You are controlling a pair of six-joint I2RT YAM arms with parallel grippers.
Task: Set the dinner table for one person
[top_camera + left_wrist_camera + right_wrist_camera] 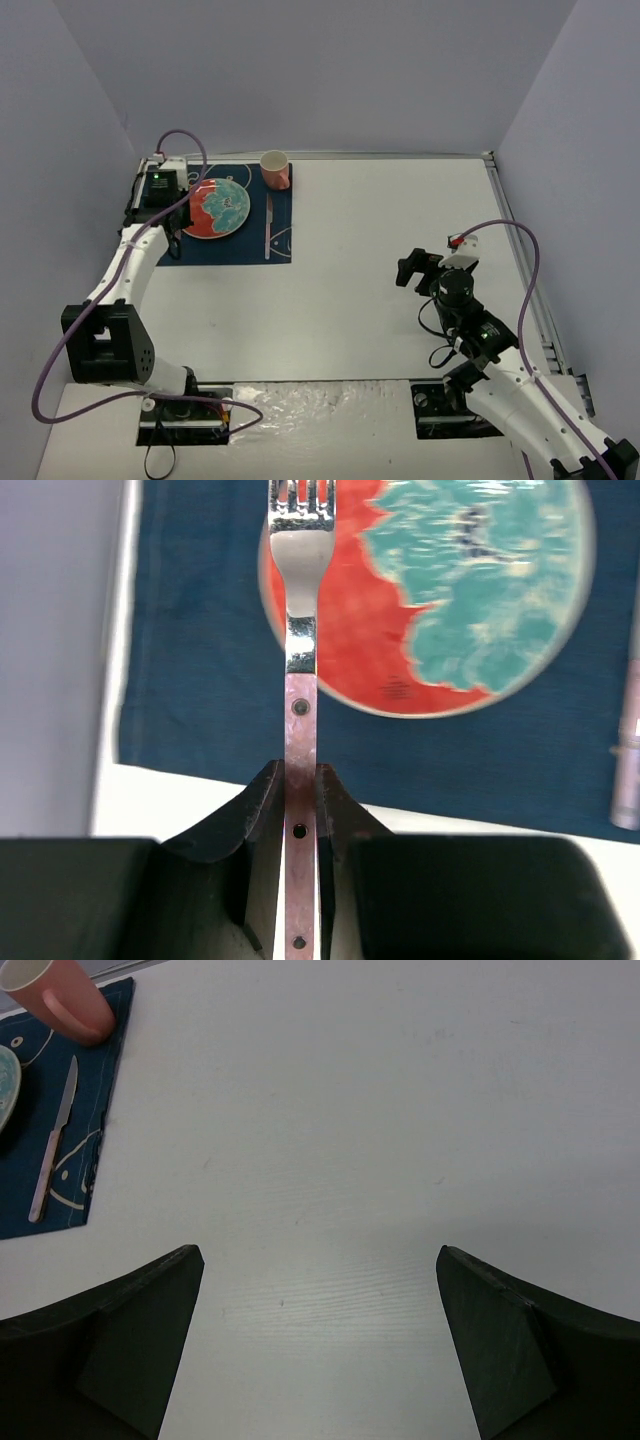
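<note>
You lose the fork's (302, 630) tine tips and the plate's (450, 600) far rim past the left wrist view's top edge, its handle end sinks between the left gripper's (300, 780) fingers, the knife (628, 730) runs off the right side, and the right wrist view crops the cup (55, 1000).

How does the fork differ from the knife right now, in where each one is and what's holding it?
The fork is clamped by its handle in the left gripper; the knife lies free on the blue placemat. The fork's tines reach over the red side of the plate; the knife lies beside the plate, clear of it. Both have pinkish handles and metal ends.
</note>
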